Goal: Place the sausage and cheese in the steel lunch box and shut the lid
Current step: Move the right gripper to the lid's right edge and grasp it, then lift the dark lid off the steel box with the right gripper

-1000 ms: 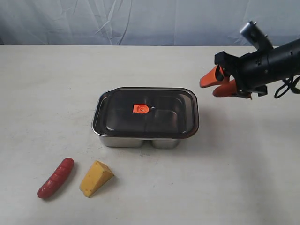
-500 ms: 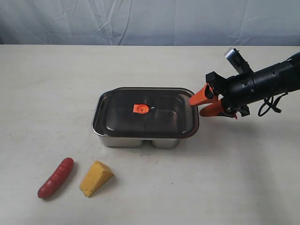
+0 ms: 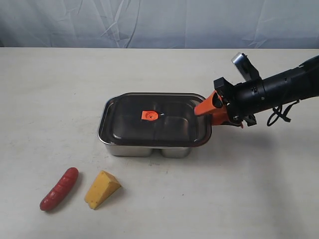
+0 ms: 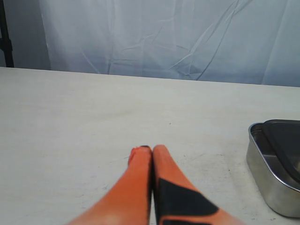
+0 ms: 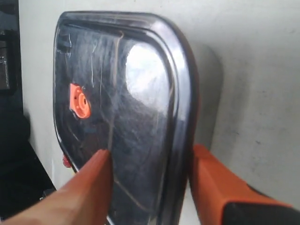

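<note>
Within the last second the right hand (image 3: 205, 113) has come down and leftward to the right edge of the lid (image 3: 154, 122). Its fingers stand apart, one over the lid and one outside the steel lunch box (image 3: 149, 150), not yet clamped. Lifting the lid looks imminent. The sausage (image 3: 60, 188) and cheese (image 3: 102, 189) lie on the worktop (image 3: 249, 189) at near left. The left hand (image 4: 147, 151) is pressed together, empty.

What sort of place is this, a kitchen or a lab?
Probably a robot test bench, not a kitchen: a plain white table, a wrinkled cloth backdrop, and toy-looking sausage and cheese near a lidded steel lunch box.
</note>
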`<state>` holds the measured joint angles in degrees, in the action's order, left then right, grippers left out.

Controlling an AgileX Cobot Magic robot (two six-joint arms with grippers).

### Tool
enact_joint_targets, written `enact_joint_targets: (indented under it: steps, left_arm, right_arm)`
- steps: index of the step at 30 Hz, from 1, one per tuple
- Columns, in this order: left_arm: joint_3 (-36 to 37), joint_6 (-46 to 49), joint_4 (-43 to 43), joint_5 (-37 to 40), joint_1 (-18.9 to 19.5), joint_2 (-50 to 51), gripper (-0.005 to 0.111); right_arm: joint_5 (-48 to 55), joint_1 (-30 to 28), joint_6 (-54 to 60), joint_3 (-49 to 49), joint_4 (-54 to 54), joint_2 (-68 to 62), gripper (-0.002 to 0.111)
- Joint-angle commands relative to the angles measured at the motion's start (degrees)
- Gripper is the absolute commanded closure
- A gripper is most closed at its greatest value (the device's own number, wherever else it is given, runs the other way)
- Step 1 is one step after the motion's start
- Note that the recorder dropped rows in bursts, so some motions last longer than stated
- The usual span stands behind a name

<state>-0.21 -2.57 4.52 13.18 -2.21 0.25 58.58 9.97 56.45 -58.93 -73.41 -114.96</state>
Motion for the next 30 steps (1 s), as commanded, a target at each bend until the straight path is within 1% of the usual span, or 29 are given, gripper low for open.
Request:
enact_joint_targets:
  steps: [1,3,4,6,8,11,19,26,30]
  left_arm:
    - [0.2,0.0,0.4,0.1,-0.3,-0.2,0.107]
    - [0.2,0.0,0.4,0.1,-0.3,-0.2,0.107]
    - [0.2,0.0,0.4,0.1,-0.3,-0.2,0.107]
    - [0.2,0.0,0.4,0.1,-0.3,-0.2,0.107]
    - [0.2,0.0,0.4,0.1,-0.3,-0.2,0.107]
    - [0.2,0.0,0.4,0.1,-0.3,-0.2,0.107]
    - [0.2,0.0,0.4,0.1,-0.3,-0.2,0.107]
    - [0.2,0.0,0.4,0.1,-0.3,-0.2,0.107]
    - [0.2,0.0,0.4,0.1,-0.3,-0.2,0.107]
  right_arm:
    - [0.9,0.8,0.8,-0.2,0.8,-0.1,0.061]
    - [0.7,0.8,0.8,-0.2,0.9,-0.1,0.064]
    - [0.7,0.8,0.8,-0.2,0.9,-0.1,0.069]
    - [1.0,0.8,0.6,-0.2,0.9,-0.1,0.081]
    - [1.3,0.8,0.5,-0.2,0.9,-0.1,0.094]
    - [1.5,0.7,-0.1,-0.2,0.9,-0.1,0.109]
    - [2.9,0.5,-0.1,-0.2,1.0,0.6,0.109]
    - [4.2,-2.6,-0.1,-0.2,0.9,5.8,0.109]
    - [4.9,-2.6,-0.1,-0.2,0.3,9.3,0.109]
